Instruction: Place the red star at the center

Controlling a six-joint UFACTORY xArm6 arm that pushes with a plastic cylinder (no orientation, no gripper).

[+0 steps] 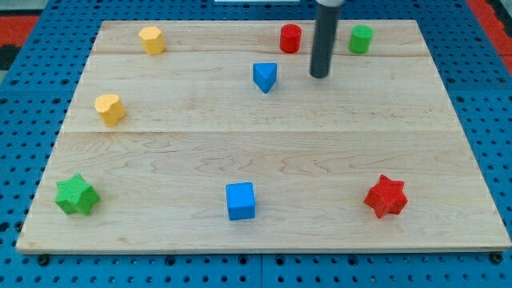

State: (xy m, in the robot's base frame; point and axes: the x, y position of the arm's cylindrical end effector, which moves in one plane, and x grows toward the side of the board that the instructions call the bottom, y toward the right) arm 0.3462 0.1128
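The red star (386, 196) lies near the view's bottom right of the wooden board (264, 136). My tip (320, 75) rests on the board near the view's top, far from the star. It stands between the red cylinder (290, 38) on its left and the green cylinder (361, 38) on its right, slightly below both. The blue triangular block (265, 77) is to the tip's left.
A blue cube (241, 201) sits at the bottom middle. A green star (77, 194) sits at the bottom left. Two yellow blocks lie on the left, one at the top (152, 39) and one lower (110, 109). Blue pegboard surrounds the board.
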